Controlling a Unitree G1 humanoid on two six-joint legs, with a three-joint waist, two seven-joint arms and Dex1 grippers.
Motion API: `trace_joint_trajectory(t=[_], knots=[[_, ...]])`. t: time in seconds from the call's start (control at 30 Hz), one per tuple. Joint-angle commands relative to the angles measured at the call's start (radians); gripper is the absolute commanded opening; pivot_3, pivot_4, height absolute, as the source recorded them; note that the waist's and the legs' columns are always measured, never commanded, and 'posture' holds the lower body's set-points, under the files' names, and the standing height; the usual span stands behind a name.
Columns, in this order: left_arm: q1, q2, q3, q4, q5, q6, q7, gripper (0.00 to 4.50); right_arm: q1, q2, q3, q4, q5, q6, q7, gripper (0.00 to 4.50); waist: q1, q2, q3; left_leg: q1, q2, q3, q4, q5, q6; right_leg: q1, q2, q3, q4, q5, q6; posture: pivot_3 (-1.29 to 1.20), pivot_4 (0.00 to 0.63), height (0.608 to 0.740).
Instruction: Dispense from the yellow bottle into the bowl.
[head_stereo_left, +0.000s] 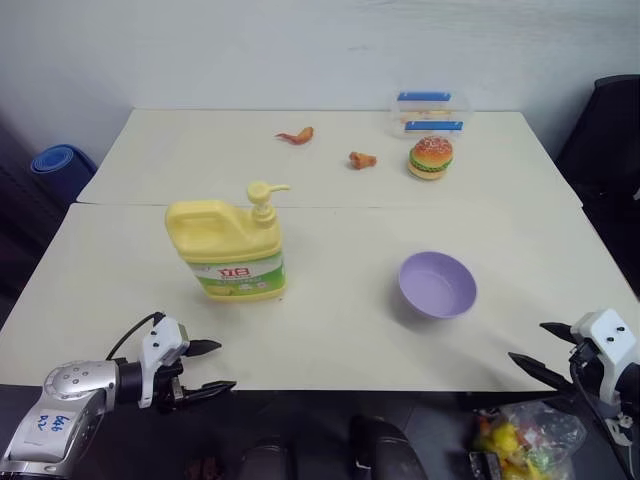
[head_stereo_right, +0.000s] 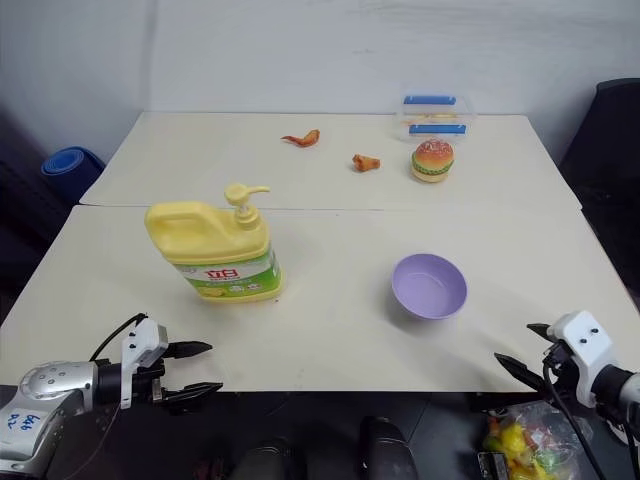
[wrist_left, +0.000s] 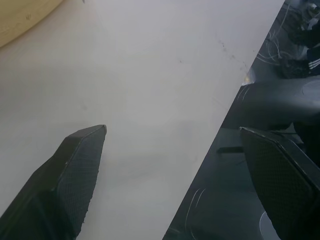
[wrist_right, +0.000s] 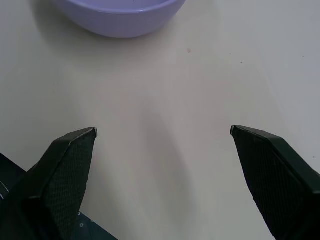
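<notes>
On the tabletop (head_stereo_left: 330, 340), left of centre, the yellow bottle (head_stereo_left: 228, 247) stands upright, pump nozzle pointing toward the right side, green-and-white label facing the camera. Bowl (head_stereo_left: 437, 284) sits to its right, well apart from the bottle, open side up; nothing visible inside it in the head views.

Left hand (head_stereo_left: 214, 369) hovers at the near tabletop edge, below and slightly left of the bottle, fingers spread wide, gripping nothing. In the left wrist view one finger is over the tabletop surface and the other hangs past the edge (dark floor clutter beneath it). A curved pale-yellow patch shows in one corner of that view; can't tell what it is.

Right hand (head_stereo_left: 541, 350) is at the near right corner, fingers also fully spread, empty. Right wrist view shows the bowl's lilac wall (wrist_right: 119, 15) ahead of the fingers, with bare tabletop between; not touching.

Far side of the tabletop: toy burger (head_stereo_left: 430, 157), a clear container with blue lid (head_stereo_left: 430, 113) just behind it, and two small orange-brown food pieces (head_stereo_left: 296, 135) (head_stereo_left: 362, 159) nearer the middle. Blue roll (head_stereo_left: 62, 168) on the floor off the left edge. Bag of colourful items (head_stereo_left: 525, 437) below the right hand.
</notes>
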Motion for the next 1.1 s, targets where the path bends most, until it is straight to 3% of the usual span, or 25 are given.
trace_joint_trajectory(t=[0.03,0.33,0.63,0.83,1.1], knots=[[-0.004,-0.002,-0.006,-0.006,-0.002,-0.024,-0.001,4.50,0.004,-0.014,-0.023,-0.022,0.004,0.004,0.003,4.47,0.000,0.000,0.000,0.000,0.000,0.000,0.000,0.000,0.000,0.000,0.000,0.000,0.000,0.000,0.000,0.00,0.150,0.740],[-0.006,0.008,0.006,-0.031,-0.054,0.042,-0.002,4.50,0.015,-0.020,-0.032,-0.041,0.037,0.054,0.033,4.47,0.000,0.000,0.000,0.000,0.000,0.000,0.000,0.000,0.000,0.000,0.000,0.000,0.000,0.000,0.000,0.00,0.150,0.740],[-0.079,0.173,0.101,-0.292,-0.361,0.300,-0.133,4.50,0.014,-0.081,-0.101,-0.312,0.177,0.228,0.075,4.47,0.000,0.000,0.000,0.001,0.000,0.000,0.001,0.001,-0.001,0.000,0.000,0.001,0.002,0.000,0.000,0.00,0.150,0.740],[-0.444,0.249,0.053,-0.322,-0.517,0.410,-0.169,4.50,-0.205,-0.144,0.121,-0.388,0.112,0.270,0.024,4.47,0.001,-0.001,0.000,0.000,-0.001,-0.001,0.002,0.002,-0.003,0.001,0.002,0.000,0.002,0.000,0.000,0.00,0.150,0.740],[-0.740,0.250,-0.113,-0.253,-0.462,0.383,-0.291,4.50,-0.422,-0.067,0.426,-0.282,-0.044,0.224,-0.027,4.47,0.001,-0.002,0.001,-0.002,-0.001,0.000,0.002,0.003,-0.004,0.000,0.013,-0.007,0.002,0.000,0.000,0.00,0.150,0.740]])
